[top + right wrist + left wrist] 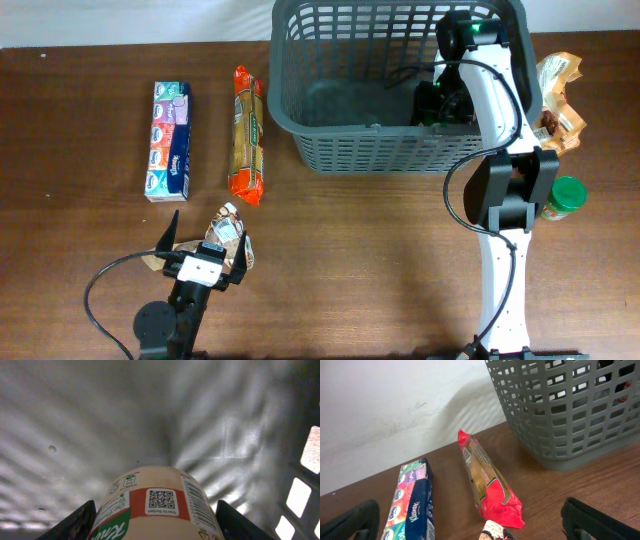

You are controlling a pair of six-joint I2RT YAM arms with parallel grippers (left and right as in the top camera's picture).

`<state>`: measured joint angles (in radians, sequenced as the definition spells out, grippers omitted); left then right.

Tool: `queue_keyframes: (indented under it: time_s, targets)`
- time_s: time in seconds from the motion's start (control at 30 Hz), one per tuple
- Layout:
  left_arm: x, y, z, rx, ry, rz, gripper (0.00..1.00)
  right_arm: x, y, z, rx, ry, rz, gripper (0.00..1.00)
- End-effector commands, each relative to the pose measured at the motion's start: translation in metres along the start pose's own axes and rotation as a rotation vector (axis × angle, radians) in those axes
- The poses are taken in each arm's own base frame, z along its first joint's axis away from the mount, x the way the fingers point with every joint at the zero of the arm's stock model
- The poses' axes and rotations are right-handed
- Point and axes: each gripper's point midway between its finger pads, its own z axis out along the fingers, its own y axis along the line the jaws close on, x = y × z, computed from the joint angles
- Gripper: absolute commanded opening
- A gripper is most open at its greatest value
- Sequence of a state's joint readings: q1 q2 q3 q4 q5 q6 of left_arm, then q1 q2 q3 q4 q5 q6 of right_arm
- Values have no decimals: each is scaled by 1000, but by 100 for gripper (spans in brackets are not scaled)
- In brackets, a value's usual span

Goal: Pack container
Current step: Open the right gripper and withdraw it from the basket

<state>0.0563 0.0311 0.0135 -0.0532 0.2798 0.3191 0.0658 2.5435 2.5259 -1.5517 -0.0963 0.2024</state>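
Observation:
The container [290, 110], a large dark gray slotted basket, stands at the back middle of the table. It also shows in the left wrist view [570, 420]. My right gripper [440, 100] is down inside it, shut on a beige jar [155, 505] with a green and red label, just above the container's floor [100, 420]. My left gripper [207, 240] is open near the front left. A small printed pouch [228, 228] lies on the table below its fingers, and its tip shows in the left wrist view [495, 532].
A tissue pack [170, 140] [412, 505] and a long red-ended packet [248, 135] [487, 480] lie left of the container. Brown snack bags [558, 100] and a green-lidded jar [565, 197] lie to its right.

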Motion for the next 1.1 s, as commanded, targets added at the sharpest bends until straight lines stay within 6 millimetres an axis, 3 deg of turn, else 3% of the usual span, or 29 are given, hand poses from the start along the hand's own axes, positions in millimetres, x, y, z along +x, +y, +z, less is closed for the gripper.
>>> queue_keyframes:
  time_s: [0.0, 0.57, 0.8, 0.9, 1.07]
  targets:
    - [4, -3, 1, 12, 10, 8, 99, 2, 0, 1, 1, 7, -10, 12]
    - [4, -3, 1, 12, 10, 8, 99, 4, -21, 5, 133, 13, -13, 13]
    - [4, -3, 1, 12, 10, 8, 99, 8, -22, 9, 137, 33, -12, 21]
    - [4, -3, 1, 12, 10, 8, 99, 8, -22, 10, 136, 33, -13, 30]
    - [4, -3, 1, 12, 10, 8, 99, 8, -22, 10, 136, 34, -13, 63]
